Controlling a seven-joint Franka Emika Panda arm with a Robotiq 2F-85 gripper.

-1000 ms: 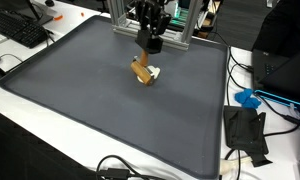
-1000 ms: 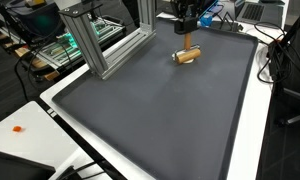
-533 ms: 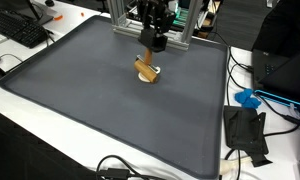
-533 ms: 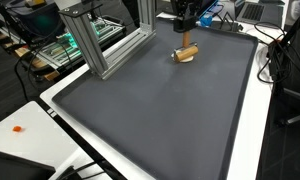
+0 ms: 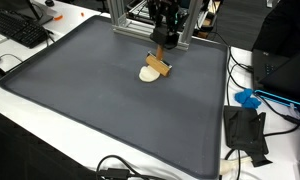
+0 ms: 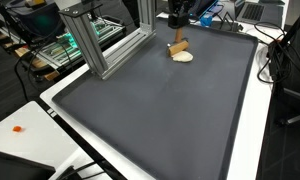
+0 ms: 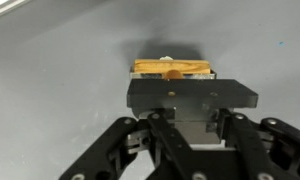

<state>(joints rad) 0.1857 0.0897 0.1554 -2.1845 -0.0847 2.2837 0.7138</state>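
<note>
Fingers (image 5: 165, 49) clamped on tan wooden roller (image 5: 161, 67), carried sideways since earlier, uncovering pale round disc (image 5: 146, 73), dark matte mat (image 5: 90, 95)

**A dark mat on a white bench**

We see a dark grey mat (image 5: 90, 110) covering most of a white table (image 6: 10, 118). An aluminium frame (image 5: 125, 15) stands at the far edge. A black keyboard (image 5: 20, 30) lies far left. Cables (image 5: 125, 168) trail along the near edge, and a blue object (image 5: 248, 98) lies on the right.

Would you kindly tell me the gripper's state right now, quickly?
Gripper: closed, holding the wooden roller.
</note>
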